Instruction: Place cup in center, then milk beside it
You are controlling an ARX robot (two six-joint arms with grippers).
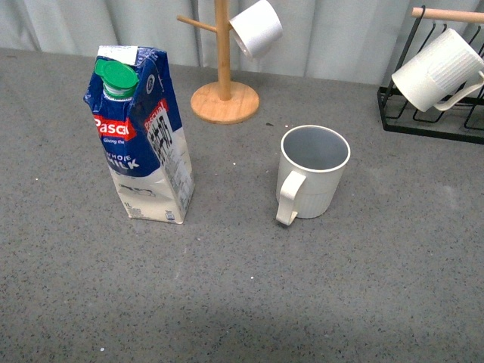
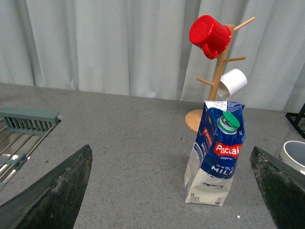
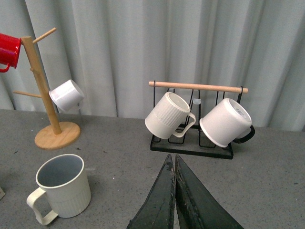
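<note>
Grey table (image 1: 340,302) leaves you open room in front of both items. Upright, the milk (image 1: 144,144) stands left of centre, well apart from the cup (image 1: 311,178) at centre-right; the left wrist view cuts the cup off. Your left gripper (image 2: 170,150) gapes wide; the right gripper (image 3: 174,157) is clenched, empty.

Cup (image 1: 311,178): cream-white smooth mug w/ pale grey inside, upright, empty, loop handle toward front cam; stands ahead of closed right gripper (image 3: 173,158), off to one side, not touching. Milk (image 1: 144,136): blue/white gable-top carton w/ green cap & red Pascual logo, upright; ahead of wide-open left gripper (image 2: 170,149), clear of both fingers.
</note>
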